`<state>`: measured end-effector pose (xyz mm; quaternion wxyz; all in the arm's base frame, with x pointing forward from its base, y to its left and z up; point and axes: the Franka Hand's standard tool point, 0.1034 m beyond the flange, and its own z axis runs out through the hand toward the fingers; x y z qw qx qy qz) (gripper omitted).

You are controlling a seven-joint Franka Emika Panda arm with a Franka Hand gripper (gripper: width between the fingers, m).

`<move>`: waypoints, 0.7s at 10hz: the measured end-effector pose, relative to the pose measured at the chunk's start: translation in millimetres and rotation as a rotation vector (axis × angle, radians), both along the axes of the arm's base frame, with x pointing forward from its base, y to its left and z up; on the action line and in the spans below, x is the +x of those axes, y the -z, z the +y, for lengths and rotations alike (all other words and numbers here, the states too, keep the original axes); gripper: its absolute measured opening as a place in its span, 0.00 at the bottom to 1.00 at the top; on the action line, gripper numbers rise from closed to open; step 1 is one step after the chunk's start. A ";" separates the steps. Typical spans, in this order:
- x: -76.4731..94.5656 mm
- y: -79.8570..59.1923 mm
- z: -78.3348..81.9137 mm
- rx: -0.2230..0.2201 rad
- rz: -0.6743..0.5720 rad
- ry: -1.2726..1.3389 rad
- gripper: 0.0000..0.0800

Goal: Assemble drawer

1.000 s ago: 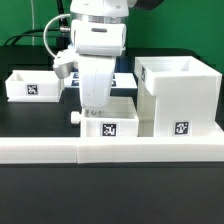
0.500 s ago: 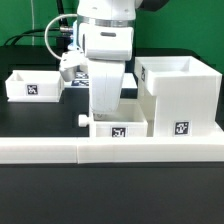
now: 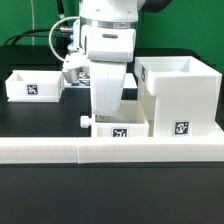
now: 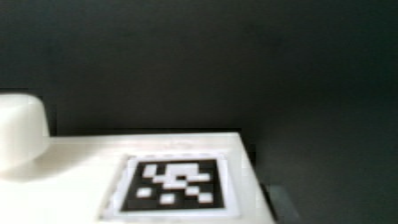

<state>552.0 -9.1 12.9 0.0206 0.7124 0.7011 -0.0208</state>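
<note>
White bar (image 3: 50,150) is lying across the front of the table (image 3: 40,120). Just behind it the near tray (image 3: 135,128) is sitting tag-forward, with its knob (image 3: 85,122) pointing to the exterior view's left. Its other end is touching the big box (image 3: 180,95) or stopping just shy of it.

Claw (image 3: 106,113) is reaching down at the tray's knob end. Arm body is hiding the fingertips, so I can't tell how wide it's standing, but it's gripping the tray. Wrist view is only showing a tag (image 4: 175,185) on a white face and the white knob beside it. Far tray (image 3: 35,85) is sitting well apart at the back, on the exterior view's left.

Step in hand, my read: feeding the near tray into the box. Doing it well means:
- keeping one wall pinched squarely
- staying clear of the bar
- keeping the tray level and lined up with the opening
- not nudging the box

Versus 1.0 s ago: arm is sitting lower and further to the exterior view's right. Tray and knob are sitting further right too, closer to the box. Versus 0.5 s ago: almost nothing is changing.
</note>
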 end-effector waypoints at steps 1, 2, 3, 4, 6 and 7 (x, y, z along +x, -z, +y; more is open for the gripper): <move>0.1 0.0 4.2 0.003 -0.002 -0.006 0.05; -0.4 0.9 3.5 0.005 -0.017 0.000 0.05; 0.2 0.7 3.0 0.005 -0.018 0.001 0.05; 0.2 0.8 2.8 0.005 -0.018 0.002 0.05; -0.7 1.5 5.3 0.005 -0.015 -0.003 0.05; -1.2 1.6 6.1 0.004 -0.011 0.001 0.05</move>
